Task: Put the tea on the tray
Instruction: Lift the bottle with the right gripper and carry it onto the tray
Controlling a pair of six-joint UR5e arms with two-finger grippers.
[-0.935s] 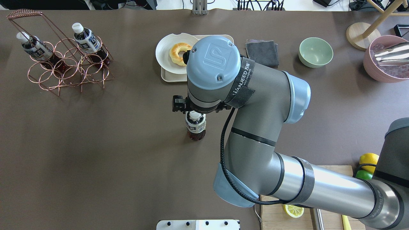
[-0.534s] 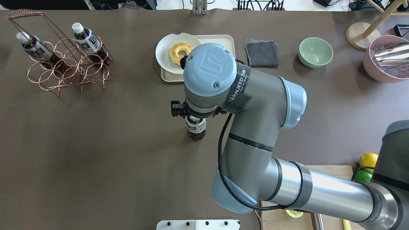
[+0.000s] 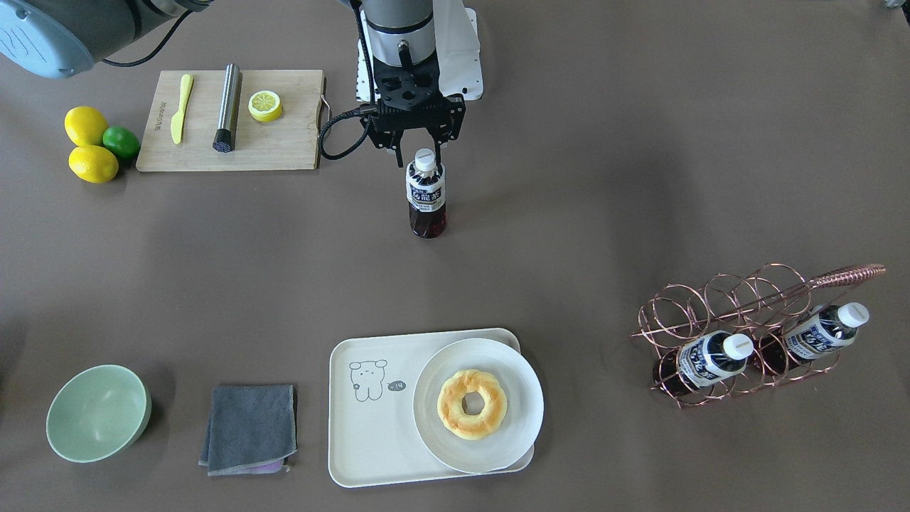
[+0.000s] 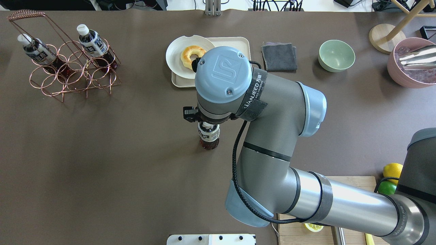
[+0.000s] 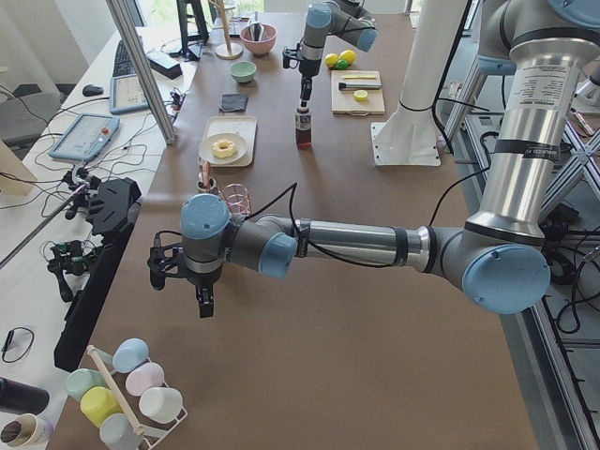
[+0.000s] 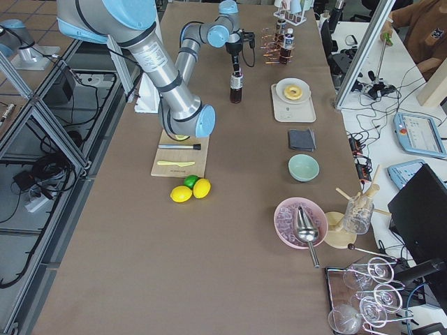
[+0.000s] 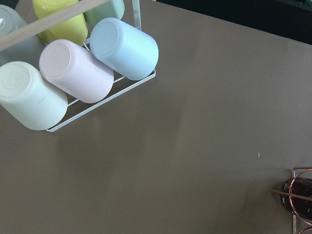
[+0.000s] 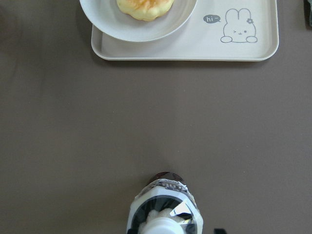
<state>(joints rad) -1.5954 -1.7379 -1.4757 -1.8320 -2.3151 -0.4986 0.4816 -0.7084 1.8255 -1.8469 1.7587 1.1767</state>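
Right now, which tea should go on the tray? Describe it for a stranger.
On the brown table, look between the tray and the robot's base. The tea stands there alone, right under the right gripper; its two look-alikes sit in the copper rack.

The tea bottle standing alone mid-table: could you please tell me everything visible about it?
The tea bottle is small clear plastic holding dark brown liquid, with a white screw cap and white and dark-blue label. It stands upright on the brown table, apart from the tray. The open right gripper straddles the cap, apparently not touching.
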